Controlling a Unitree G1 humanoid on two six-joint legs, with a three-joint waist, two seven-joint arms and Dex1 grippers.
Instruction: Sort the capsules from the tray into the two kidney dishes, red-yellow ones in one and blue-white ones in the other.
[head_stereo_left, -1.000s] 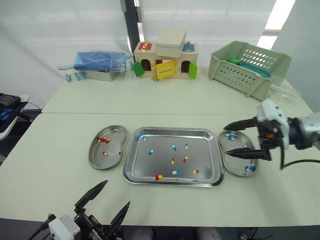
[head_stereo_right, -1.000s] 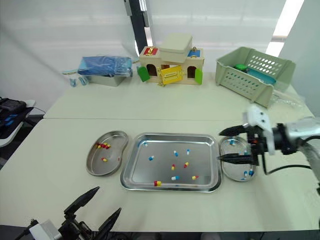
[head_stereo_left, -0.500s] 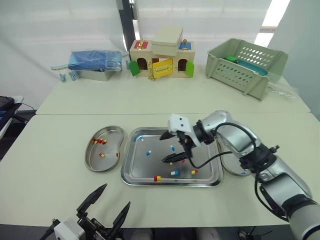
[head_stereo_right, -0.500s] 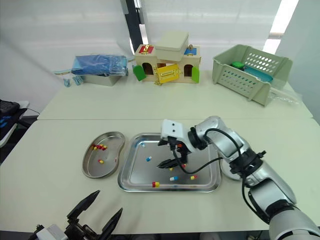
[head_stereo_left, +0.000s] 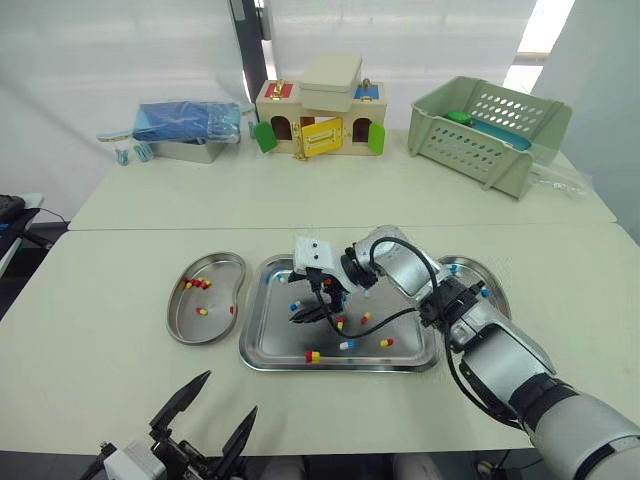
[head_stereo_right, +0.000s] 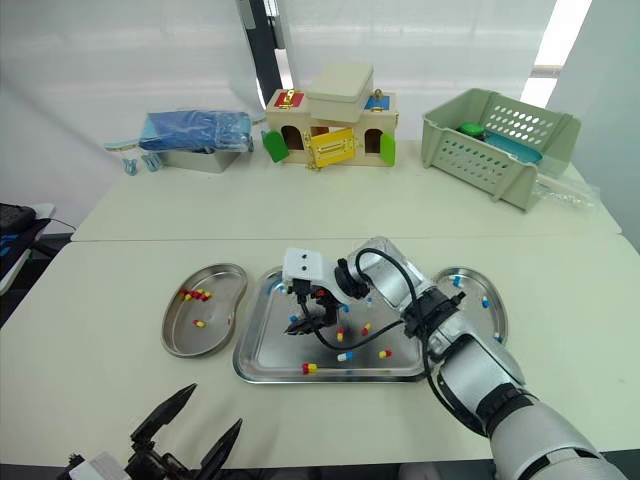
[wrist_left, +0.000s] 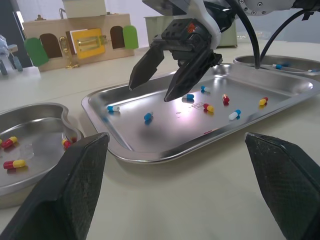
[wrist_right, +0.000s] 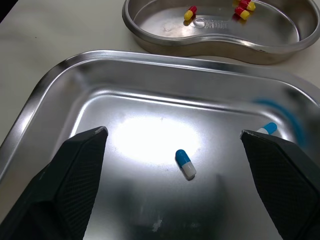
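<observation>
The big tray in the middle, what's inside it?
Loose red-yellow capsules and blue-white capsules lie on the tray. The open right claw hovers above it. The arm covers some floor, so capsules there would be hidden.

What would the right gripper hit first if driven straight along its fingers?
Most likely the blue-white capsule, centred ahead of the open right gripper, then the tray floor under it. Depth is unclear, so it may land on bare tray just beside the capsule.
</observation>
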